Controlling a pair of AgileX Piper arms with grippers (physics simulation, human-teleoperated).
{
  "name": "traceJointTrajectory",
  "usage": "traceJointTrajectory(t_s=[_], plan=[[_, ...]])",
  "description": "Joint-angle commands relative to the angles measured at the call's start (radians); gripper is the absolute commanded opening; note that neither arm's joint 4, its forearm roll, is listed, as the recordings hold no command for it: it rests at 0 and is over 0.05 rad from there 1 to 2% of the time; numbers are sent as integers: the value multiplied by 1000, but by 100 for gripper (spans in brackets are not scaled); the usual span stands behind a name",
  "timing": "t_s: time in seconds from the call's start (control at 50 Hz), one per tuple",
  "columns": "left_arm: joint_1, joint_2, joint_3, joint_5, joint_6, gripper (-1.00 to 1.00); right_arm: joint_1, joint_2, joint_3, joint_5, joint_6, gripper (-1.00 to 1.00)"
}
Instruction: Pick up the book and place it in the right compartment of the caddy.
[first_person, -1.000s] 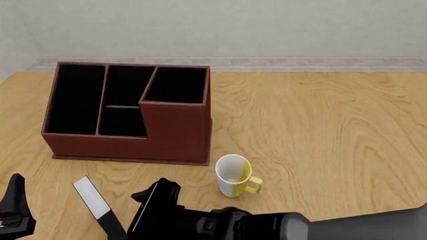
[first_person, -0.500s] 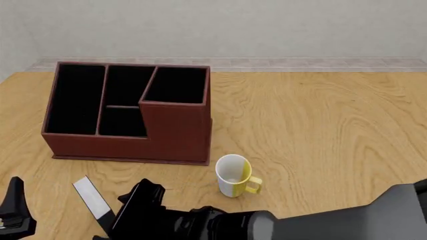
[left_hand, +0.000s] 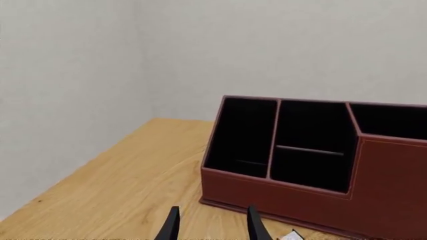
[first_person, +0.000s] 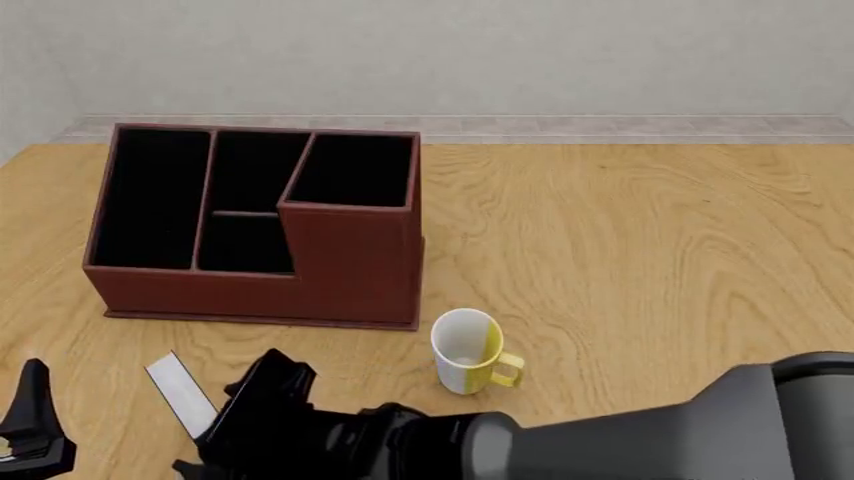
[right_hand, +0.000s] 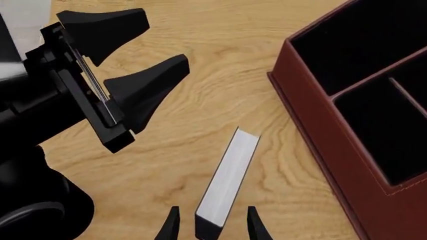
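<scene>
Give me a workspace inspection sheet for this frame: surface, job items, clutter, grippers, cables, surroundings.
Surface: wooden table, bare grain.
Book: standing on the table, white page edge up, in front of the caddy, not yet lifted.
Caddy: reddish-brown, far left; right compartment shows only black lining.
Clutter: white and yellow mug upright, beside the caddy's front right corner.
Right gripper: open, fingers straddling the book's near end.
Left gripper: open, holding nothing.
Cables: nothing seen.
Surroundings: plain pale wall.
</scene>
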Motion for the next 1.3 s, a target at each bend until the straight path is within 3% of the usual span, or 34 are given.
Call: traceJointTrajectory(t_s=[0.02,0.18,0.2,0.58,1.0,1.3], plan=[[9,0,6,-1,0,100,-5,26,-37,15,5,100],[7,0,6,-1,4,100,-5,16,-38,18,-1,100],[7,0,6,0,3,100,-5,14,-37,18,-1,-100],[-21,0,-5,4,1,100,-7,-107,66,20,-35,-100],[-63,0,-37,16,3,100,-18,-296,282,-52,10,-100],[-86,0,-44,21,-4,100,-17,-477,384,-24,2,-100]])
